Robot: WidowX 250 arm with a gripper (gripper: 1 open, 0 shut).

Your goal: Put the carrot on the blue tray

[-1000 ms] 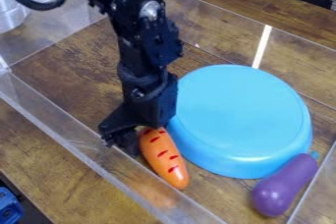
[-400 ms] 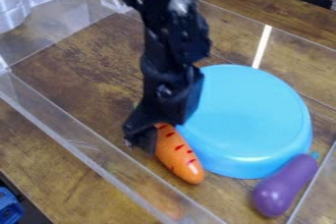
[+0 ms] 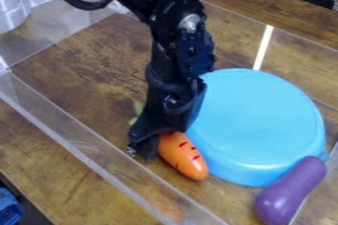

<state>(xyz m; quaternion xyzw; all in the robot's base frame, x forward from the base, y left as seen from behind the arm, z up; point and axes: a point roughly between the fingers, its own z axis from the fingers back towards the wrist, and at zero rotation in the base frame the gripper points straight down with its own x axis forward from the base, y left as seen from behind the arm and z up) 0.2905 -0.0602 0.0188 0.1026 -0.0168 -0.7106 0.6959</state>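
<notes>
Orange and finger-length, the carrot (image 3: pixel 184 155) lies on the wooden counter (image 3: pixel 79 81), touching the rim of the blue tray (image 3: pixel 258 120). Just above its leafy end sits the black end effector (image 3: pixel 156 138); whether it grips the carrot cannot be told.

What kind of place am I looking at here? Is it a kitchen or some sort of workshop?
Probably a robot test setup, not a kitchen. A black robot arm works on a wooden table fenced by clear plastic walls, and the items are toys: a carrot, an eggplant and a blue tray.
</notes>
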